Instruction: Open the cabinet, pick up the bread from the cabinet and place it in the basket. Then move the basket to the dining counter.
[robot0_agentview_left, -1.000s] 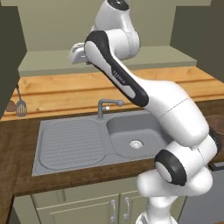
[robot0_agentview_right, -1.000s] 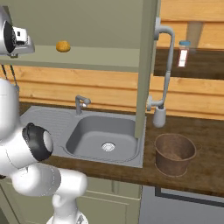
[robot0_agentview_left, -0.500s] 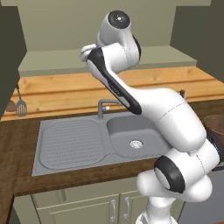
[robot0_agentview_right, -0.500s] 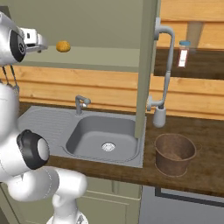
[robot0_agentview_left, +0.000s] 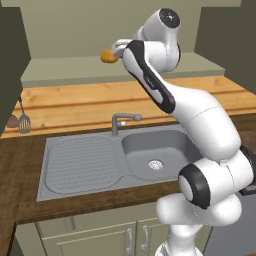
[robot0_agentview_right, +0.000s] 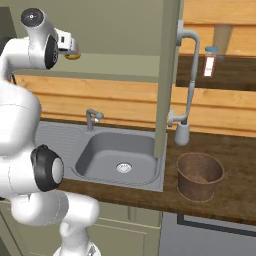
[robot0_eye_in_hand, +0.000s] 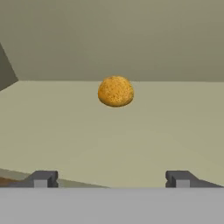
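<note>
The bread (robot0_eye_in_hand: 115, 91) is sitting untouched on the open cabinet's shelf (robot0_eye_in_hand: 175, 127), dead ahead of the gripper (robot0_eye_in_hand: 112, 178), whose jaws are spread wide and holding nothing. So door's done; grab, drop into the basket (robot0_agentview_right: 200, 175) and the carry are all left.

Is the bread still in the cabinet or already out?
In. The bread sits on the cabinet shelf, ahead of the open jaws, untouched.
</note>
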